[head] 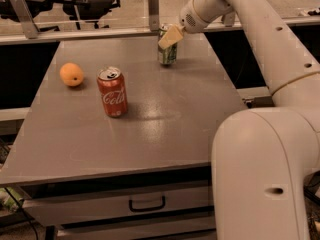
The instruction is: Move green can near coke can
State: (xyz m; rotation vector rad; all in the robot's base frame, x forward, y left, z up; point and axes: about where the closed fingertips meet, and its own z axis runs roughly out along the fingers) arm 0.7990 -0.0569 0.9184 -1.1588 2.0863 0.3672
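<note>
The green can point(167, 54) stands upright at the far middle of the grey table point(150, 129), near its back edge. My gripper point(170, 36) reaches in from the upper right and is around the can's upper half, with one cream finger point(170, 37) lying across its front. The can's base rests on the table. The red coke can point(112, 92) stands upright to the left and nearer the camera, well apart from the green can.
A round orange fruit point(72, 74) lies left of the coke can. My white arm point(265, 44) crosses the right side of the view, with the robot's body point(260, 174) at the front right. A metal rail point(100, 32) runs behind the table.
</note>
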